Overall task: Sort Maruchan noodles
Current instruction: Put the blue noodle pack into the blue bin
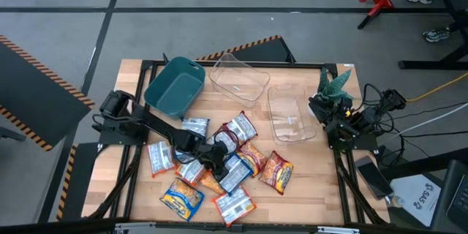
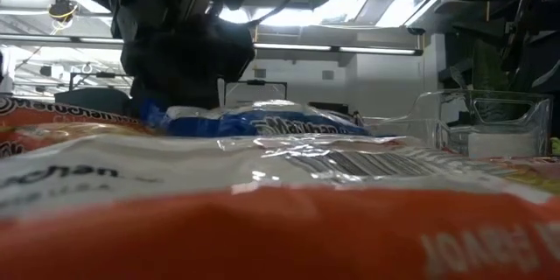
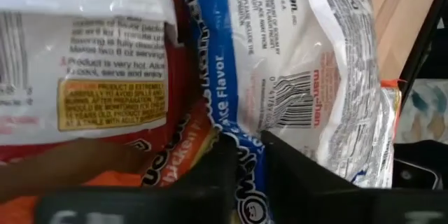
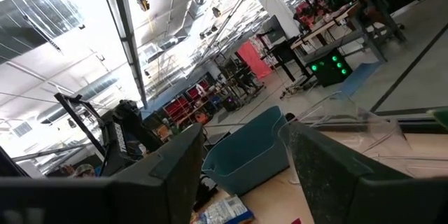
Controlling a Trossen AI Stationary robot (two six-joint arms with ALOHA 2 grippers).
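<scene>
Several Maruchan noodle packets (image 1: 219,164) in blue-yellow, orange and red-white prints lie in a loose, overlapping pile on the near middle of the table. My left gripper (image 1: 212,155) reaches down into the middle of that pile and is shut on a blue-and-white packet (image 3: 294,56). In the low view the blue packet (image 2: 262,122) shows under the dark arm (image 2: 184,52). My right gripper (image 4: 245,168) is open and waits at the table's right edge (image 1: 344,124), touching nothing. My left gripper pinches the blue printed edge (image 3: 241,147) of the blue-and-white packet between its two fingers (image 3: 217,175), coming down from above into the pile. The packet lies flat among the others, partly over a red-white packet (image 3: 91,77) and an orange one.
A teal bin (image 1: 175,84) stands at the far left of the table. Two clear containers (image 1: 238,77), (image 1: 289,113) stand at the far middle and to the right. A green plant (image 1: 333,84) sits by the right arm. A phone (image 1: 373,175) lies at the right edge.
</scene>
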